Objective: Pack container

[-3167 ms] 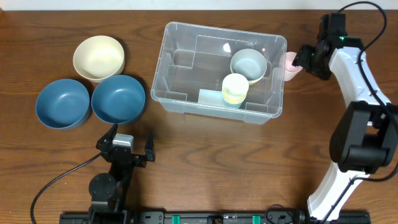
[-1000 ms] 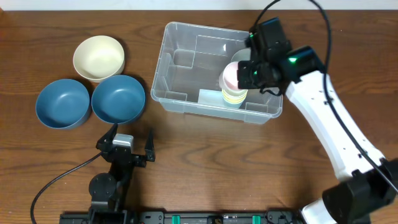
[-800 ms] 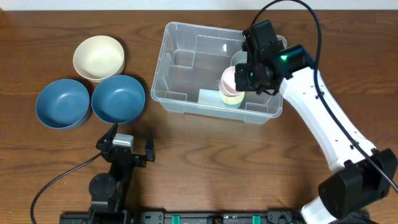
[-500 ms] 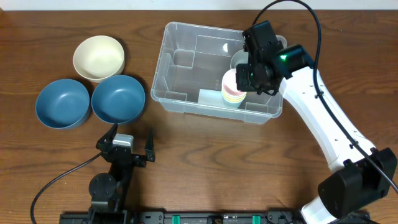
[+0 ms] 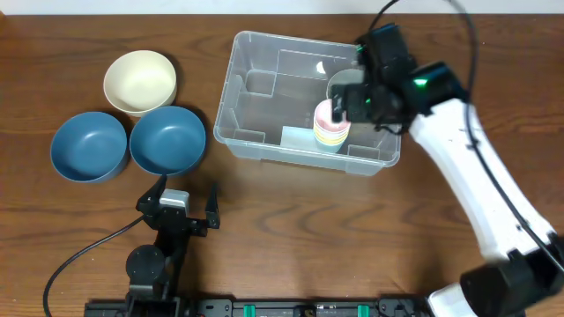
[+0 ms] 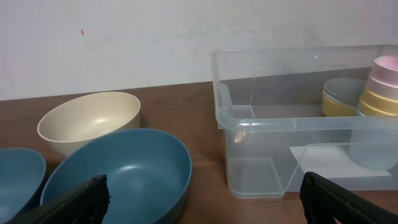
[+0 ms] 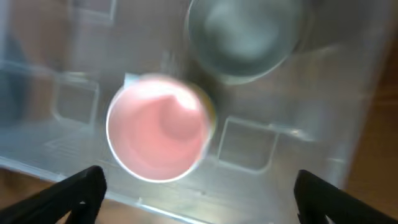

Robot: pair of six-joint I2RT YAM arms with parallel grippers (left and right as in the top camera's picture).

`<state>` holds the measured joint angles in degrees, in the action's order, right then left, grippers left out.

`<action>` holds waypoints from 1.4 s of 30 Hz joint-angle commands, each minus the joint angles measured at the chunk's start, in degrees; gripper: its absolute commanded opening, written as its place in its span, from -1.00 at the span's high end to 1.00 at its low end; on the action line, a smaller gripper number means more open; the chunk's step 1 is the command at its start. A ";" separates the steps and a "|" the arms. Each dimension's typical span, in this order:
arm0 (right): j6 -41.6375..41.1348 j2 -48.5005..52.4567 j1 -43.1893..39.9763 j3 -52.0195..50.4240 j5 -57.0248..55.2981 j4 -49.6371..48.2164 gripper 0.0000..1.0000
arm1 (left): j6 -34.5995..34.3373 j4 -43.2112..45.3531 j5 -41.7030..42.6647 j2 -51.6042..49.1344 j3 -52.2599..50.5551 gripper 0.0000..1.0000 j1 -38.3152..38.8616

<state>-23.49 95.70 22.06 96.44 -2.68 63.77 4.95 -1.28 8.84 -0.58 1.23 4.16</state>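
Container [image 5: 264,119] of clear plastic, rectangular with rounded corners, sits on the wooden tabletop [image 5: 291,238] toward the back and a little right of centre, its long sides running left to right. The right tool [image 5: 359,101] hangs over the container's right-hand part, its two fingers spread wide apart with nothing clamped between them. In the right wrist view they show only as dark tips at the two lower corners, with the container's floor and moulded ridges blurred beneath. Below that tool and slightly to its left, a pink cup [image 5: 332,114] stands as the top of a stack of pale yellow cups [image 6: 375,102] near the container's front wall. Just behind the stack, also inside the container, rests a grey-green bowl [image 7: 245,34], which the tool partly covers in the overhead view. The left tool [image 5: 187,189] lies well apart from the container, held well above the tabletop off its front left corner, fingers likewise spread wide and holding nothing. In the left wrist view the container's near corner stands ahead and to the right. Outside the container, to its left, a cream bowl [image 5: 139,81] sits at the back. In front of it are a left blue bowl [image 5: 88,146] and a right blue bowl [image 5: 167,139], close together side by side, the right one nearest the container but not touching it.
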 commanded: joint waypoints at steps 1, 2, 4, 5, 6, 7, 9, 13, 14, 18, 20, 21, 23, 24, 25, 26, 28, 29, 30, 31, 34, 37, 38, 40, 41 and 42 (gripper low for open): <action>-1.27 -6.71 -5.16 2.69 -10.21 -0.37 -0.99 | 0.55 -1.92 1.03 0.35 -1.01 -0.96 -0.28; -1.33 -7.63 -6.82 2.69 -12.83 -0.52 -0.98 | 0.55 -1.92 1.03 0.35 -1.01 -0.96 -0.28; -1.31 -8.83 -9.99 2.67 -16.98 -0.74 -0.99 | 0.55 -1.92 1.03 0.35 -1.01 -0.96 -0.28; -1.31 -9.18 -11.76 2.67 -19.04 -0.79 -0.99 | 0.55 -1.92 1.03 0.35 -1.01 -0.96 -0.28; -1.31 -9.35 -13.44 2.67 -20.61 -0.76 -0.98 | 0.55 -1.92 1.03 0.35 -1.01 -0.96 -0.28; -1.31 -9.35 -14.80 2.67 -21.40 -0.74 -0.99 | 0.55 -1.92 1.03 0.35 -1.01 -0.95 -0.28; -1.31 -9.33 -17.49 2.64 -21.46 -0.68 -0.98 | 0.55 -1.92 1.03 0.35 -1.01 -0.96 -0.31; -1.31 -9.22 -20.96 2.62 -21.46 -0.70 -0.98 | 0.55 -1.92 1.03 0.35 -1.01 -0.96 -0.28; -1.31 -9.22 -21.35 2.62 -21.46 -0.70 -0.99 | 0.55 -1.92 1.03 0.35 -1.01 -0.96 -0.28; -1.31 -9.22 -21.75 2.62 -21.44 -0.70 -0.98 | 0.55 -1.92 1.03 0.35 -1.01 -0.96 -0.28; -1.31 -9.22 -21.68 2.62 -21.11 -0.70 -0.98 | 0.55 -1.92 1.03 0.35 -1.01 -0.96 -0.28; -1.31 -9.22 -21.68 2.62 -21.07 -0.70 -0.99 | 0.55 -1.88 1.03 0.35 -1.01 -0.96 -0.28; -1.31 -9.22 -21.68 2.62 -21.07 -0.70 -0.98 | 0.55 -1.90 1.03 0.35 -1.01 -0.96 -0.28; -1.31 -9.22 -21.68 2.62 -21.07 -0.70 -0.99 | 0.57 -1.90 1.03 0.35 -1.01 -0.96 -0.28; -1.33 -9.22 -21.68 2.62 -21.07 -0.70 -0.99 | 0.57 -1.90 1.03 0.35 -1.01 -0.96 -0.28; -1.31 -9.22 -21.68 2.62 -21.07 -0.70 -0.98 | 0.57 -1.90 1.03 0.35 -1.01 -0.96 -0.28; -1.33 -9.22 -21.68 2.62 -21.07 -0.70 -0.99 | 0.55 -1.90 1.03 0.35 -1.01 -0.96 -0.28; -1.31 -9.22 -21.68 2.62 -21.07 -0.70 -0.98 | 0.50 -1.88 1.07 0.35 -1.01 -0.96 -0.28; -1.33 -9.22 -21.68 2.62 -21.07 -0.70 -0.98 | 0.50 -1.92 1.05 0.31 -1.01 -0.96 -0.28; -1.33 -9.22 -21.68 2.60 -21.09 -1.05 -0.98 | 0.52 -1.88 1.05 0.20 -1.01 -0.96 -0.28; -1.33 -9.22 -21.68 2.60 -21.05 -2.99 -0.98 | -3.48 -1.27 1.05 0.20 -0.83 -0.96 -0.28; -1.64 -9.22 -21.68 2.60 -20.70 -2.75 -0.99 | -8.15 -2.32 1.05 -0.22 0.42 -0.96 -0.31; -1.81 -9.20 -21.68 2.60 -19.37 -3.02 -0.99 | -9.29 -2.51 1.03 -0.81 1.09 -0.96 -0.31; -1.75 -9.22 -21.70 2.60 -18.93 -3.52 -0.98 | -10.23 -2.56 1.05 -3.21 3.41 -0.96 -0.31; -1.75 -9.22 -21.68 2.60 -18.93 -3.48 -0.98 | -10.23 -2.60 1.03 -4.98 5.01 -0.96 -0.31; -1.77 -9.20 -21.68 2.60 -18.91 -3.48 -0.99 | -10.21 -2.60 1.03 -7.30 7.04 -0.96 -0.31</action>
<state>-24.12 86.26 0.60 98.74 -21.93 60.40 -2.35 -3.88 9.06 -3.88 3.33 4.16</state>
